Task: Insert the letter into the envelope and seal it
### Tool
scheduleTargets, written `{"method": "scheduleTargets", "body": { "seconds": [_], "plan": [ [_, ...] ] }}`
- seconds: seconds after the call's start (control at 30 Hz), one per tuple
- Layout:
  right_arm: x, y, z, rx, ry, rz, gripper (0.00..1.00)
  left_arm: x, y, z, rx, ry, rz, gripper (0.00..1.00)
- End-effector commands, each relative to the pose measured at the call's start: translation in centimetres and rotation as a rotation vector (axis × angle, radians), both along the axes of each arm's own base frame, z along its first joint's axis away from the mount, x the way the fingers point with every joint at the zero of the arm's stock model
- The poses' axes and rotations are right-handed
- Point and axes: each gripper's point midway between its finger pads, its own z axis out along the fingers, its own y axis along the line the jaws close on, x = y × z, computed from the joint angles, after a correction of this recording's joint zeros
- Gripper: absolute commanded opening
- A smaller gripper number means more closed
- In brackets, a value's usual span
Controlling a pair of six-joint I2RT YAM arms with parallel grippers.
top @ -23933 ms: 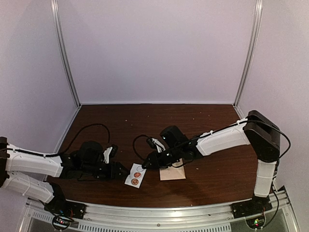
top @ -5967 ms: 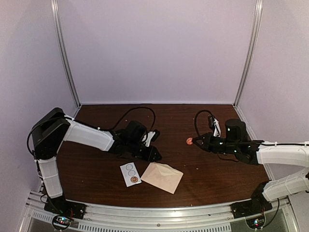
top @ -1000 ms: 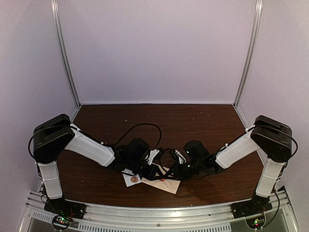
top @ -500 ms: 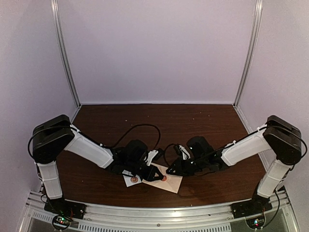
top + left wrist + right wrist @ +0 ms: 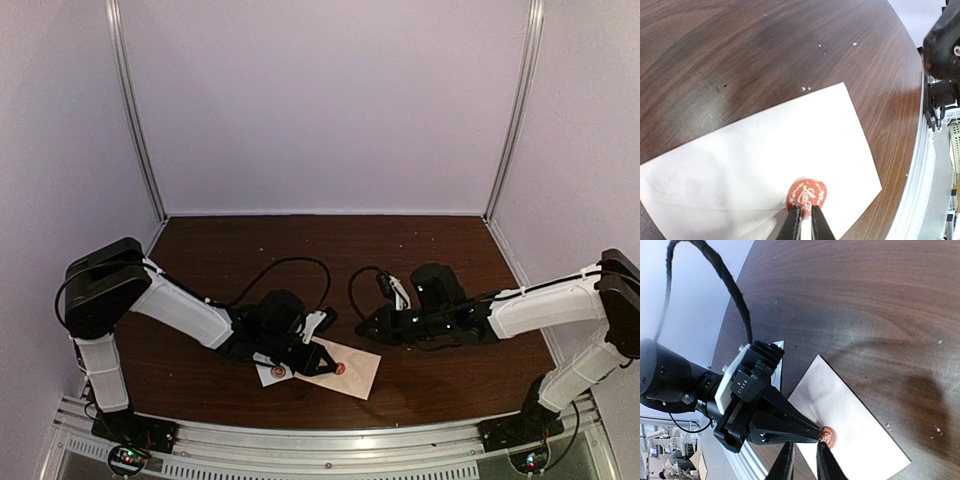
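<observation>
The pale envelope [image 5: 360,376] lies flat near the table's front edge with its flap folded down, also showing in the left wrist view [image 5: 755,160] and the right wrist view [image 5: 865,432]. A round red seal sticker [image 5: 339,368] [image 5: 807,195] [image 5: 828,434] sits on the flap's point. My left gripper [image 5: 328,361] [image 5: 805,214] is shut, its tips resting on the seal's near edge. My right gripper [image 5: 363,327] [image 5: 804,452] hovers to the right of the envelope, slightly open and holding nothing. The letter is hidden.
A small white sticker sheet [image 5: 270,374] with one red seal left on it lies beside the envelope, partly under my left arm. Black cables [image 5: 290,265] loop over the tabletop. A metal rail [image 5: 330,440] runs along the front edge.
My right gripper has let go of the red seal, closed partway and drawn back up and to the right. The seal stays on the envelope. My left gripper has moved across and down onto the seal.
</observation>
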Motion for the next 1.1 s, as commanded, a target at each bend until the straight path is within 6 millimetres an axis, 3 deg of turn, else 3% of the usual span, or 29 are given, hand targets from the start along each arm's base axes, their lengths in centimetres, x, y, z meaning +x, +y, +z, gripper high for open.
{"method": "scheduleTargets", "body": {
  "seconds": [0.0,0.2,0.6,0.77,1.07],
  "plan": [
    [-1.1,1.2,-1.7,0.006,0.029,0.036,0.11,-0.7,1.8,-1.8,0.086,0.037,0.026,0.1],
    [-1.8,3.0,-3.0,0.031,0.066,0.076,0.03,-0.7,1.7,-1.6,0.081,0.034,0.022,0.1],
    [-2.9,4.8,-5.4,0.02,0.13,0.132,0.0,-0.7,1.5,-1.5,0.076,0.035,0.016,0.1],
    [-2.9,4.9,-6.2,0.005,0.139,0.131,0.0,-0.7,1.5,-1.5,0.078,0.035,0.016,0.1],
    [-3.1,3.3,-9.7,-0.108,0.219,0.074,0.0,-0.7,1.5,-1.4,0.077,0.034,0.015,0.1]
  ]
}}
